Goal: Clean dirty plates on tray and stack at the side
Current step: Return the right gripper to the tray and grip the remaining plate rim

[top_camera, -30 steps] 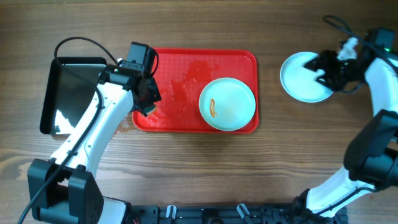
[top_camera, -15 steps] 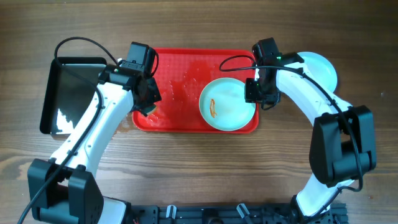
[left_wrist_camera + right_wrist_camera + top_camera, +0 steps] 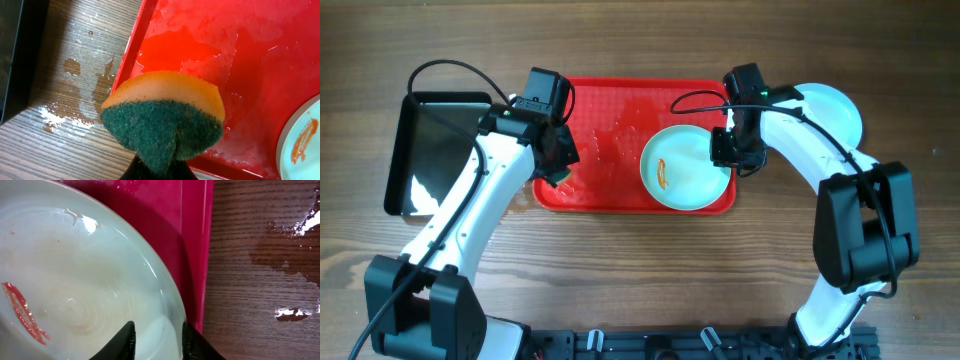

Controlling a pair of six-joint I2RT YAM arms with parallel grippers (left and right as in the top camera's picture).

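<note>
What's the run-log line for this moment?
left gripper: shut on sponge, over tray left edge | right gripper: at smeared plate right rim, grip unclear | second plate: on table beside tray

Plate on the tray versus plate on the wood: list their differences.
The tray plate carries an orange smear; the side plate shows none where visible. The tray plate sits in the red tray; the side plate on the table. The right pincer straddles the tray plate's rim, not the side plate's. Both round, pale.

Brown wood-grain table [image 3: 620,270], small glinting puddles [image 3: 75,67] on its boards, soft even light
</note>
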